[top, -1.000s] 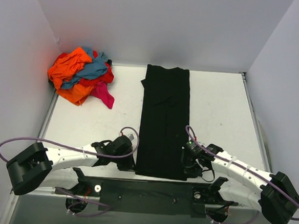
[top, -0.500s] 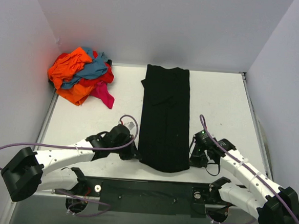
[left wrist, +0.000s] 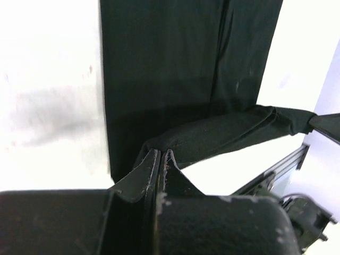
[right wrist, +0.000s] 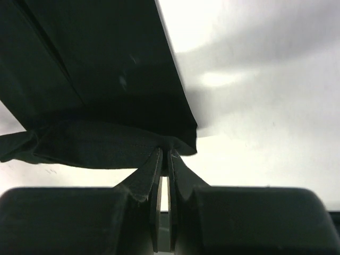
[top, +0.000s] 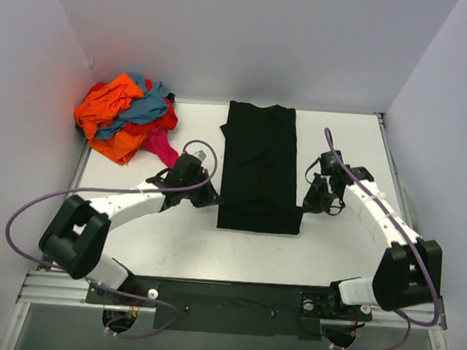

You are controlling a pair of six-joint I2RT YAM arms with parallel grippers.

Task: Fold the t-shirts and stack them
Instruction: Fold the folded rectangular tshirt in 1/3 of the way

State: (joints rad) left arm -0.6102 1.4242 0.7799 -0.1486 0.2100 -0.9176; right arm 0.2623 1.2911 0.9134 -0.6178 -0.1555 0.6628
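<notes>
Left claw [top: 208,199] and right claw [top: 309,203] are each clamping the black t-shirt [top: 259,157] (judged half-folded); the crumpled pile [top: 127,119] beyond the left claw is waiting.

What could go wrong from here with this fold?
The left end effector and right end effector each pinch only a thin corner of the black shirt, so one corner could slip out. The lifted hem looks bunched between them, so the fold may land wrinkled or skewed.
</notes>
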